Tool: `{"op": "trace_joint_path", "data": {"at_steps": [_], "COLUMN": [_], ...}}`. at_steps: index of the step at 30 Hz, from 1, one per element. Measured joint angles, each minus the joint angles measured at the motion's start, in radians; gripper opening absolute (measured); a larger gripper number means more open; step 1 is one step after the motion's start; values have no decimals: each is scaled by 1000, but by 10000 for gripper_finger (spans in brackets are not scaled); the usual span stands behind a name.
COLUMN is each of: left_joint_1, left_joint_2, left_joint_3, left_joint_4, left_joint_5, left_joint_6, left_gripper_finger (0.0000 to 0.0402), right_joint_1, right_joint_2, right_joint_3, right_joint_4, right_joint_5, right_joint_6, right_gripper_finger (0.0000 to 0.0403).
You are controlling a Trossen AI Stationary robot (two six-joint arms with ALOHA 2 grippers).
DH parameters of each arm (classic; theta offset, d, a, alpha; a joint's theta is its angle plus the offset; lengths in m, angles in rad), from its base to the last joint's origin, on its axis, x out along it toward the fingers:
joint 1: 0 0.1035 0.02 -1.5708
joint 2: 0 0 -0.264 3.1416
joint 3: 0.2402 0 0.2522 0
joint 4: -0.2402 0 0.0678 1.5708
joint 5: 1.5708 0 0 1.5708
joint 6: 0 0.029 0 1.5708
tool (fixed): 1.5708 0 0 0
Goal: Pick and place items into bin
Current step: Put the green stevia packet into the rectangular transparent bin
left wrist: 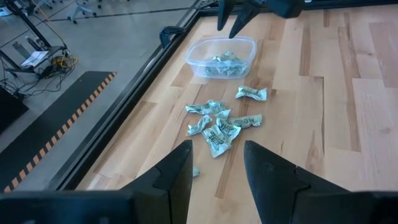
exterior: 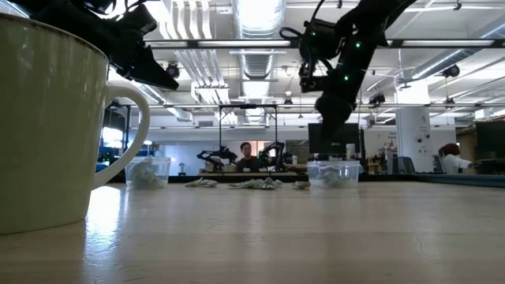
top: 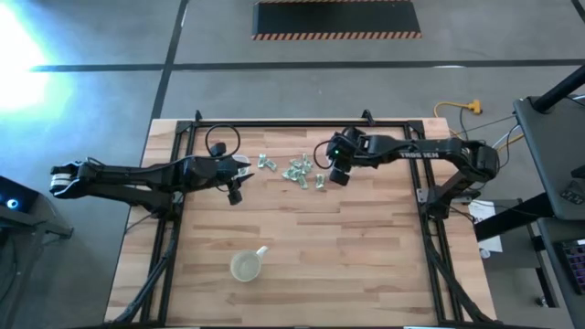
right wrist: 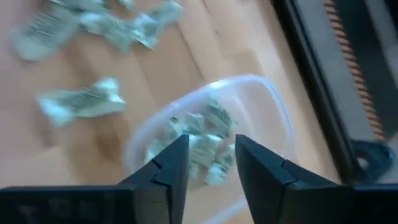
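Small pale green and silvery wrapped pieces [left wrist: 221, 127] lie scattered mid-surface, with more already inside the clear plastic bin [right wrist: 273, 118] under the right hand [right wrist: 211, 163], whose fingers stand apart with nothing between them. A drop made too near the rim could bounce a piece back out, or a low finger could nudge the light bin. The left hand [left wrist: 216, 171], spread and empty, hovers near the pile; both arms reaching there might collide. A yellowish mug sits well apart.

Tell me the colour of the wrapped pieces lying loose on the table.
Pale green and silvery wrapped pieces, clearest in the left wrist view.
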Motion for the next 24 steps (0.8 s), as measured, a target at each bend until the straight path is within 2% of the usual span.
{"op": "trace_joint_path", "data": {"at_steps": [5, 8, 15, 24], "left_joint_1": [0, 0, 0, 0], "left_joint_2": [0, 7, 49, 102], "left_joint_3": [0, 0, 0, 19], "left_joint_4": [0, 1, 30, 62], "left_joint_5": [0, 0, 0, 0], "left_joint_6": [0, 0, 3, 32], "left_gripper_finger": [128, 128, 128, 128], "right_joint_1": [10, 12, 37, 40], "right_joint_2": [0, 11, 95, 197], "right_joint_3": [18, 14, 13, 13], "right_joint_4": [37, 86, 118, 129], "right_joint_5": [-268, -353, -402, -403], "right_joint_6": [-96, -119, -171, -190], "right_gripper_finger": [129, 126, 121, 128]}}
